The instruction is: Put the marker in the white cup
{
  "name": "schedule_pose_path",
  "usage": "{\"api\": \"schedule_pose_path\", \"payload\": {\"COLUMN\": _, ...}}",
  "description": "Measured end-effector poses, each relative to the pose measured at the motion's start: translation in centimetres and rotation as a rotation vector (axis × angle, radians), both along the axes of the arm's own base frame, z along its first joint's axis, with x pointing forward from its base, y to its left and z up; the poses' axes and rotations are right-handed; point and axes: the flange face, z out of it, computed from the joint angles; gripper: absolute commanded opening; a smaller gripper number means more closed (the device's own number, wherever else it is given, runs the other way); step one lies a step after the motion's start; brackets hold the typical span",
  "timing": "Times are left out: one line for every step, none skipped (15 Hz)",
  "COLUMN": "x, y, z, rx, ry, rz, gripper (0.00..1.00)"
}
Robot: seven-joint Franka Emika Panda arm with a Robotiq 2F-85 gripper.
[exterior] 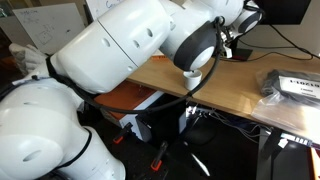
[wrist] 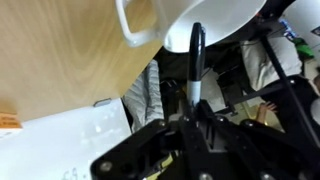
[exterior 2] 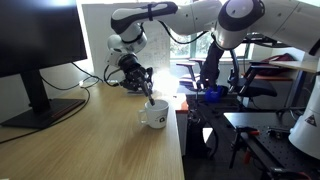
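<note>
In an exterior view my gripper (exterior 2: 145, 88) hangs just above the white cup (exterior 2: 154, 115), which stands on the wooden table (exterior 2: 90, 145) near its edge. The gripper is shut on the marker (exterior 2: 150, 98), a slim dark stick that points down, with its lower tip at the cup's mouth. In the wrist view the marker (wrist: 196, 70) sticks out from between the shut fingers (wrist: 195, 125) toward the cup (wrist: 205, 18), whose rim and a handle fill the top of the picture. How deep the tip sits in the cup is hidden.
A black monitor (exterior 2: 40, 35) on a stand sits on the table, with black cables (exterior 2: 95, 80) behind the gripper. The table edge (exterior 2: 182, 140) runs close beside the cup. A dark packet with a white label (exterior: 295, 85) lies on the table. My arm fills most of that view.
</note>
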Motion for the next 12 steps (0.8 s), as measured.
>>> {"api": "schedule_pose_path", "payload": {"x": -0.2, "y": -0.4, "z": -0.3, "rx": 0.007, "ry": -0.002, "rz": 0.001, "gripper": 0.03}}
{"api": "schedule_pose_path", "payload": {"x": -0.4, "y": -0.7, "z": -0.6, "rx": 0.014, "ry": -0.002, "rz": 0.001, "gripper": 0.03}}
{"api": "schedule_pose_path", "payload": {"x": -0.5, "y": -1.0, "z": -0.9, "rx": 0.024, "ry": -0.006, "rz": 0.004, "gripper": 0.03}}
{"api": "schedule_pose_path", "payload": {"x": -0.7, "y": -1.2, "z": -1.2, "rx": 0.032, "ry": -0.011, "rz": 0.005, "gripper": 0.03}}
{"api": "schedule_pose_path", "payload": {"x": -0.8, "y": -1.5, "z": -1.5, "rx": 0.041, "ry": -0.017, "rz": 0.006, "gripper": 0.03}}
{"api": "schedule_pose_path", "payload": {"x": -0.9, "y": -1.8, "z": -1.9, "rx": 0.05, "ry": -0.023, "rz": 0.007, "gripper": 0.39}}
{"api": "schedule_pose_path", "payload": {"x": -1.1, "y": -2.1, "z": -2.2, "rx": 0.057, "ry": -0.025, "rz": 0.007, "gripper": 0.4}}
{"api": "schedule_pose_path", "payload": {"x": -1.3, "y": -2.5, "z": -2.6, "rx": 0.065, "ry": -0.028, "rz": 0.007, "gripper": 0.44}}
{"api": "schedule_pose_path", "payload": {"x": -1.5, "y": -2.8, "z": -2.8, "rx": 0.072, "ry": -0.028, "rz": 0.005, "gripper": 0.53}}
{"api": "schedule_pose_path", "payload": {"x": -1.7, "y": -3.1, "z": -3.0, "rx": 0.076, "ry": -0.027, "rz": 0.003, "gripper": 0.6}}
{"api": "schedule_pose_path", "payload": {"x": -1.8, "y": -3.4, "z": -3.2, "rx": 0.078, "ry": -0.025, "rz": -0.001, "gripper": 0.69}}
{"api": "schedule_pose_path", "payload": {"x": -1.9, "y": -3.7, "z": -3.1, "rx": 0.078, "ry": -0.026, "rz": -0.005, "gripper": 0.75}}
